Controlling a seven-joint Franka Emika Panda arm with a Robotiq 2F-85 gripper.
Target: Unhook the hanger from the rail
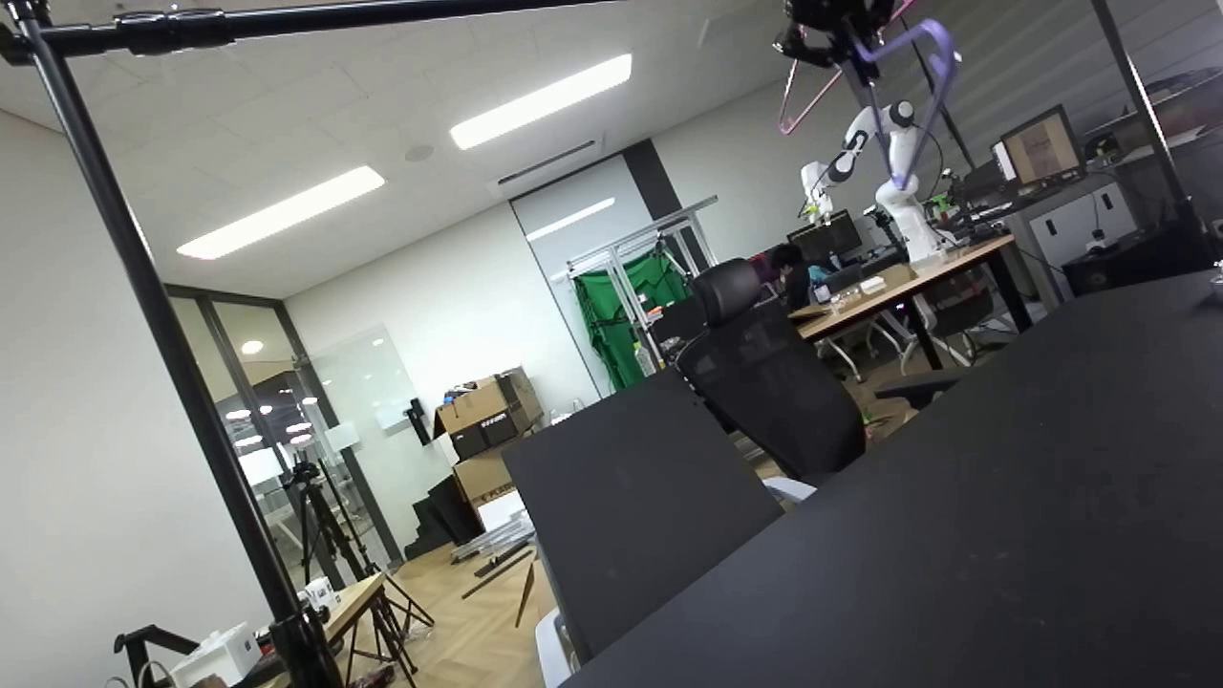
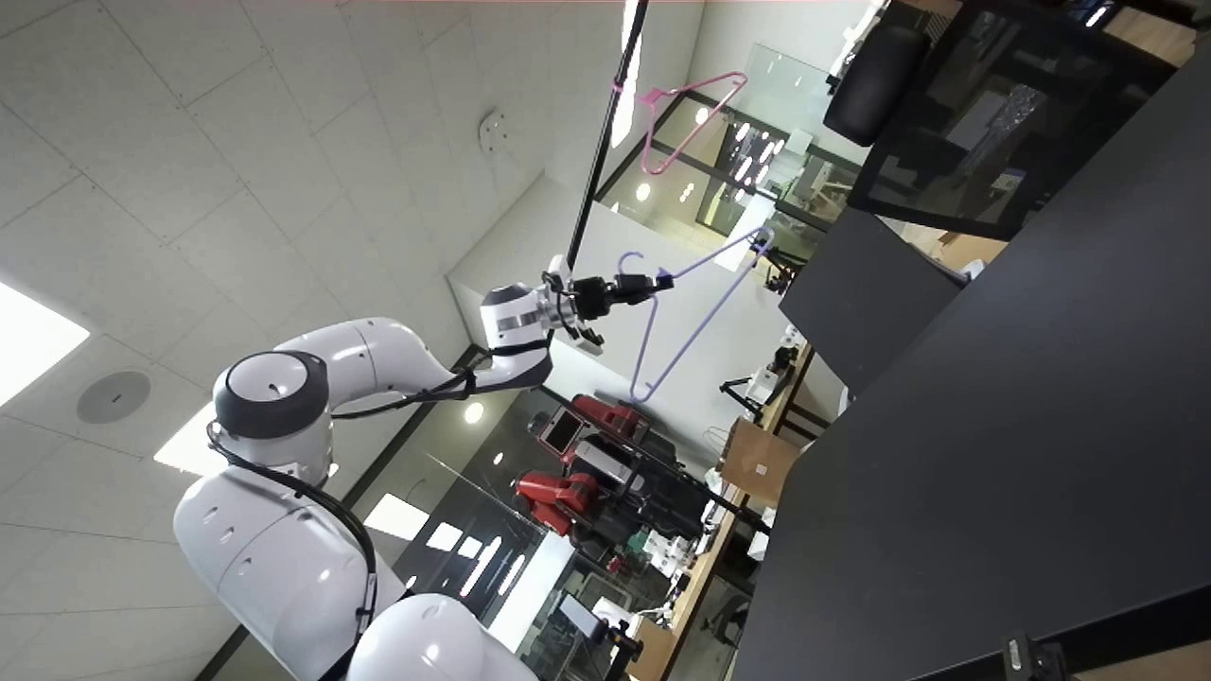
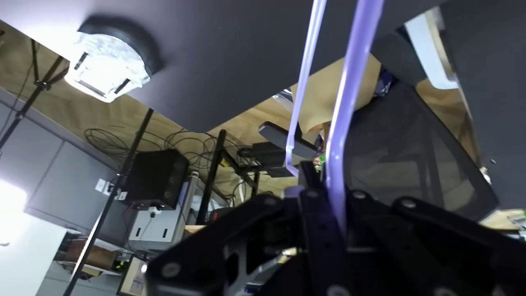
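Though off rail [image 2: 598,165], purp. hanger [image 3: 349,85] in gripper [image 2: 665,282], carton [image 1: 487,430] txt blurry.

The triangular lavender hanger [image 2: 705,323] is held just beside the thin black rail [image 2: 598,156], not touching.

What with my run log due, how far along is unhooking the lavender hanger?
Done, it seems: in an exterior view the hook shows apart from the rail. In hand: the gripper, shut on the lavender hanger, holds it in the air. Left: probably just drawing it clear, since the hook appears near the rail there.
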